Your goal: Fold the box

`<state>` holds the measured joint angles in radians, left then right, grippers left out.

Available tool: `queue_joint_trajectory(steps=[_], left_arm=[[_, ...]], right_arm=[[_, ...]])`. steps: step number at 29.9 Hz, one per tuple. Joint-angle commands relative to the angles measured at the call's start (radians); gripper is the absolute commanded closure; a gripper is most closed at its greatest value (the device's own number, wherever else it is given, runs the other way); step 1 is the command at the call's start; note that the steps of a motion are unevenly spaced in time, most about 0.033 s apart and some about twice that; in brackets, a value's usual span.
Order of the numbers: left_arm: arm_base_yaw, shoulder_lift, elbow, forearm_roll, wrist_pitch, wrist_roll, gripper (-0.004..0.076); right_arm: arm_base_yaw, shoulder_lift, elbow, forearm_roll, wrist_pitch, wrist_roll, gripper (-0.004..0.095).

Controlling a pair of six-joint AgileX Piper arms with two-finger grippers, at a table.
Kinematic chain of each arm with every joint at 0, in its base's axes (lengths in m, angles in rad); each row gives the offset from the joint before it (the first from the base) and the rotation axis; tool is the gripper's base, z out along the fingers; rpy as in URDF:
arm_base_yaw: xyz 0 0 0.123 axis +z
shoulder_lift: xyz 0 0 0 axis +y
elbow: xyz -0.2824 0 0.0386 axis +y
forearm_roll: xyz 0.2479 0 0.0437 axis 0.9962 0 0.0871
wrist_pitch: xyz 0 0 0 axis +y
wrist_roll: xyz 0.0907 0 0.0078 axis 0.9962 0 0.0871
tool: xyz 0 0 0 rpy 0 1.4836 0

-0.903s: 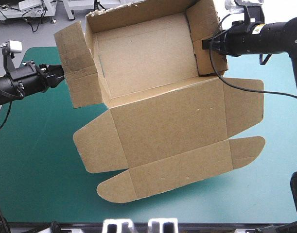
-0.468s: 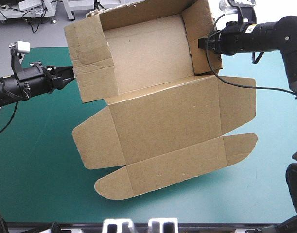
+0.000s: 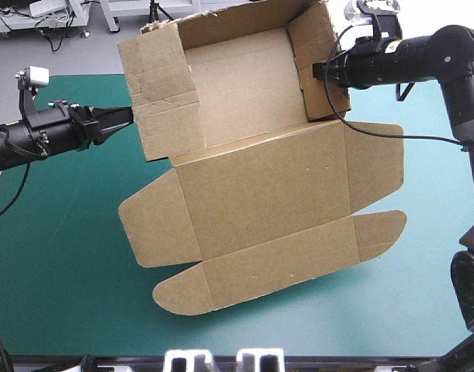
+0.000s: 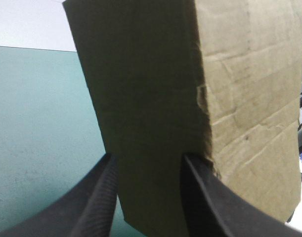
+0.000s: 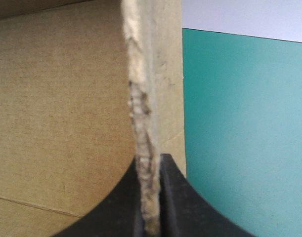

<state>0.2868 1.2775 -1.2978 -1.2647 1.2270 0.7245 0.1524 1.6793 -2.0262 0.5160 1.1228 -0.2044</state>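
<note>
The brown box (image 3: 260,194) is held up above the table by my right gripper, as an open tray at the far side, with its lid panel and rounded flaps flat toward the front. My left gripper (image 3: 126,118) is open at the tray's left wall (image 3: 163,93). In the left wrist view that wall (image 4: 190,98) stands upright just ahead of the gripper (image 4: 150,159), between its spread fingers. My right gripper (image 3: 323,70) is shut on the tray's right wall (image 3: 318,54). The wall's torn edge (image 5: 151,74) runs straight up from between the closed fingers of that gripper (image 5: 151,160).
The teal-green cover (image 3: 58,256) shows bare to the left of the box, along the front edge and at the right front. The lid's rounded flaps (image 3: 380,232) reach toward the right and front. The tray's back wall overhangs the table's far edge.
The left wall flap has swung from splayed outward to upright, with my left gripper following it rightward. The whole box and my right gripper have shifted slightly left.
</note>
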Motion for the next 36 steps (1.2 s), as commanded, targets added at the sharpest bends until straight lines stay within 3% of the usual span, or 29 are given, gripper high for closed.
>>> queue_joint_trajectory(steps=[1,9,29,36], left_arm=[[-0.005,-0.029,-0.025,-0.08,0.07,-0.008,0.0417],[-0.005,-0.029,-0.025,-0.08,0.07,-0.008,0.0418],[-0.005,-0.029,-0.025,-0.08,0.07,-0.011,0.0417],[-0.005,-0.029,-0.025,-0.052,0.06,-0.011,0.0417]], right_arm=[[-0.001,-0.03,-0.027,0.067,-0.07,0.001,0.0924],[-0.001,0.001,-0.027,0.145,-0.086,-0.027,0.0924],[-0.001,0.041,-0.027,0.155,-0.095,-0.044,0.0924],[-0.001,0.041,-0.027,0.232,-0.097,-0.073,0.0924]])
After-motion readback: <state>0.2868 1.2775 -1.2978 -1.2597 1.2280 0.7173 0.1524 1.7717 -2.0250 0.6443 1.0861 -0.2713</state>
